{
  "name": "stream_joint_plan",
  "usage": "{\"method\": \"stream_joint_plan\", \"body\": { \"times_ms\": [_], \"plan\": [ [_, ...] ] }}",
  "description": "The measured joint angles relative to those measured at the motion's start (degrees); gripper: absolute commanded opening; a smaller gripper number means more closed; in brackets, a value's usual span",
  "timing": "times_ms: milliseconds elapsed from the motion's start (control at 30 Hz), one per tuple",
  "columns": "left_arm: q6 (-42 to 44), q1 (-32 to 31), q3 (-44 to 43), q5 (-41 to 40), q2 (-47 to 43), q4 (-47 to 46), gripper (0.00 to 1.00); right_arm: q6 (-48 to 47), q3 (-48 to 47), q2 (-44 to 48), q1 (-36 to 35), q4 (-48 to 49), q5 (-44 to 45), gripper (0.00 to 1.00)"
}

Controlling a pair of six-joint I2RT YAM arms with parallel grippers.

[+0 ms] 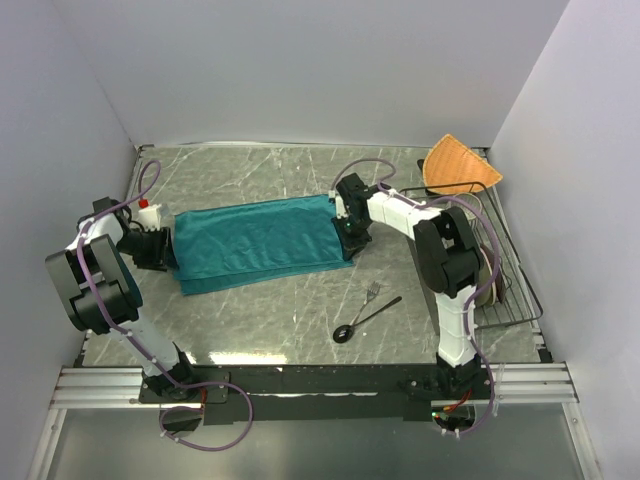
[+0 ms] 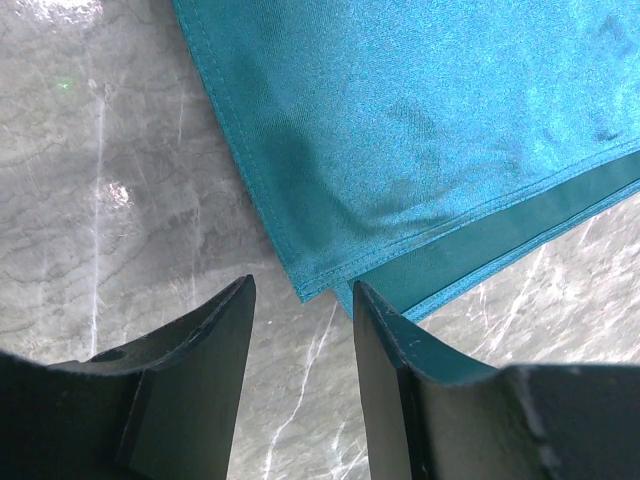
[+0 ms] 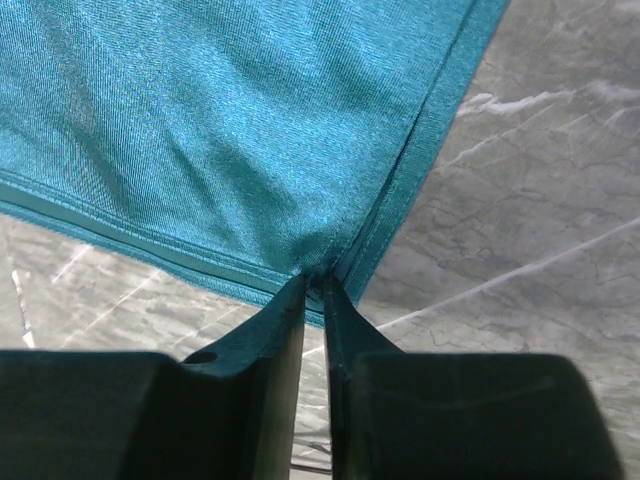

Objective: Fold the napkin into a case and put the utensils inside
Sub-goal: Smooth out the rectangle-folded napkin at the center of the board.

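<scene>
- Where the right pincer (image 3: 313, 282) meets the cloth, its two fingers are clenched almost together on a corner of the napkin (image 1: 262, 240) at its right end, and the fabric puckers at their tips.
- On the other side, the left pincer (image 2: 300, 292) is released. Its fingers stand apart with bare tabletop (image 1: 270, 315) showing between them, and the napkin's near left corner lies just beyond their tips.
- Between the two pincers, the napkin lies folded into a long band running left to right across the middle of the tabletop. The upper layer is set back, so a strip of the lower layer shows along the near edge.
- Near and to the right of the napkin, apart from it, the fork (image 1: 373, 292) and the spoon (image 1: 372, 312) lie close together on the bare tabletop, with the spoon's black bowl toward the near left.
- Further out, an orange woven cloth (image 1: 458, 165) sits in the far right corner.
- Along the right edge, a wire rack (image 1: 512, 300) stands behind the right arm.
</scene>
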State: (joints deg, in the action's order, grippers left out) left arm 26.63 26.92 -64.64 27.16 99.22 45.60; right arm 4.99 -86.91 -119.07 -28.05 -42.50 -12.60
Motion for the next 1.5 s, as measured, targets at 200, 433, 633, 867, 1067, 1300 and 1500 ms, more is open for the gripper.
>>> {"method": "stream_joint_plan", "body": {
  "times_ms": [200, 433, 633, 867, 1067, 1300, 1500],
  "plan": [
    [-0.24, 0.0, 0.02, 0.0, 0.0, -0.15, 0.49, -0.35, 0.26, 0.5, -1.46, 0.31, 3.34, 0.0],
    [-0.37, 0.0, 0.02, 0.0, 0.0, -0.15, 0.5, -0.44, 0.35, 1.05, -1.7, 0.26, 4.09, 0.0],
    [-0.57, 0.0, 0.02, -0.04, 0.0, -0.17, 0.57, -0.61, 0.35, 1.97, -1.7, -0.39, 4.39, 0.0],
    [-0.85, 0.0, 0.02, -0.04, 0.0, -0.17, 0.58, -0.57, -0.09, 3.34, -1.7, -1.7, 3.93, 0.09],
    [-0.85, 0.0, 0.02, -0.04, 0.0, -0.24, 0.58, -0.57, -0.72, 3.34, -1.7, -2.58, 3.93, 0.06],
    [-0.85, 0.0, 0.02, -0.04, 0.0, -0.26, 0.58, -0.35, -1.31, 3.19, -1.7, -2.97, 3.93, 0.09],
    [-0.83, 0.0, 0.02, -0.02, 0.0, -0.26, 0.58, -0.28, -1.42, 1.07, -1.7, -2.93, 3.91, 0.13]
  ]
}}
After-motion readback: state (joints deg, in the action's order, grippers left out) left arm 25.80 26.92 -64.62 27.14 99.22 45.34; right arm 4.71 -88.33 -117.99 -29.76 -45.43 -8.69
